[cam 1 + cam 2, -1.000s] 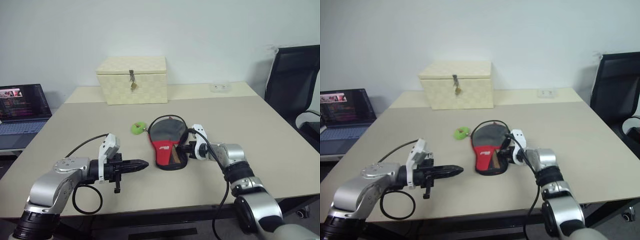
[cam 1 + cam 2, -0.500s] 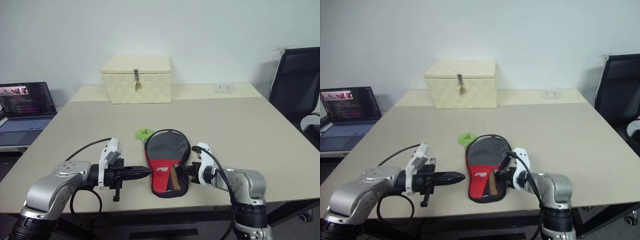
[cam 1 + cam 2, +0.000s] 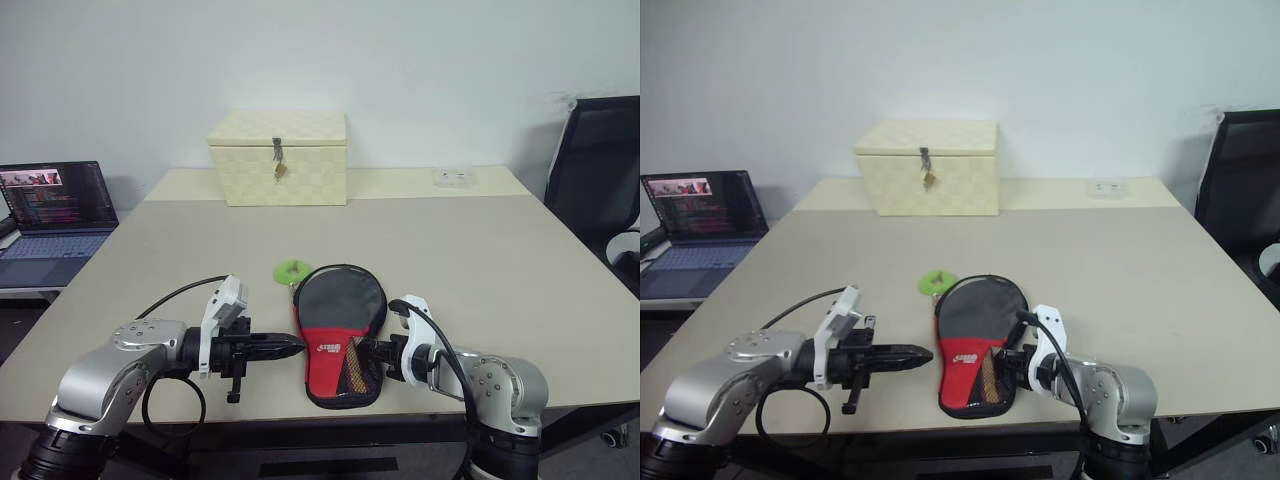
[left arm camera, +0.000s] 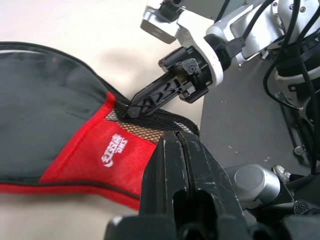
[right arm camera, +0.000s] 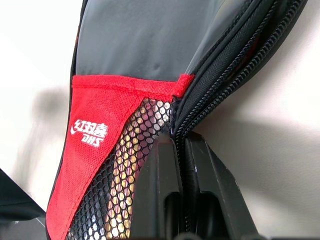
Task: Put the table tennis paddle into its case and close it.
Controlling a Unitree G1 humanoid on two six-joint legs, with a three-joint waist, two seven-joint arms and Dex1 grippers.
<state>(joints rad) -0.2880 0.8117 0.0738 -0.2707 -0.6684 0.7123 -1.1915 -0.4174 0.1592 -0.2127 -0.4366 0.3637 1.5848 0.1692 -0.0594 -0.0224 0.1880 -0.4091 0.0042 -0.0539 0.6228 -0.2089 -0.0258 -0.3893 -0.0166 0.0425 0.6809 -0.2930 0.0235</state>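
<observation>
The right gripper (image 3: 366,350) has its two black fingers pressed together on the zippered edge of the case (image 3: 338,335), at the mesh side of the handle end. In the right wrist view the zip track runs straight down into the slit between the fingers (image 5: 162,185). The right forearm lies low over the table (image 3: 480,250), reaching toward the case from the case's right, with a white camera block and a black cable on the wrist.

The left gripper (image 3: 290,346) is pinched fully closed and holds nothing. It points level toward the case from the case's left, its tip just beside the red part and not clearly touching it. The left elbow is bent outward.

The case lies flat near the table's front edge, round black end away from the robot, red handle end toward it. Through the mesh panel a wooden strip with a red stripe shows, the handle of the table tennis paddle (image 3: 349,368) inside the case.

A white logo (image 4: 113,149) is printed on the red fabric, characters over the letters DHS. A green ring (image 3: 291,269) lies just left of the case's round end. A cream box (image 3: 279,157) with a metal latch stands well beyond the case.
</observation>
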